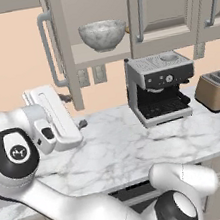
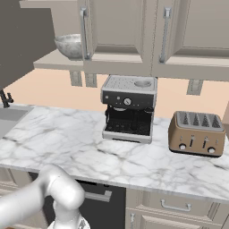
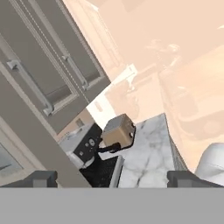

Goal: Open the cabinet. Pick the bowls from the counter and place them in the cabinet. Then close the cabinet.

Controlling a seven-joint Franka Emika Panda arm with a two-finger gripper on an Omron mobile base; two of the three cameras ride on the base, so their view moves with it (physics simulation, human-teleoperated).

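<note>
The cabinet stands with its left door swung out edge-on and its right door shut. A grey-white marbled bowl sits upright on the cabinet's bottom board, also seen in the right base view as the bowl beside the dark open door. A tan sliver shows at the shut door's edge; I cannot tell what it is. My gripper hovers over the counter just below the open door's lower corner. In the hand view the gripper is open, its fingertips wide apart and nothing between them.
A coffee machine stands on the counter under the shut door, and a tan toaster sits to its right. A sink with a dark faucet lies at the counter's left end. Drawers run below.
</note>
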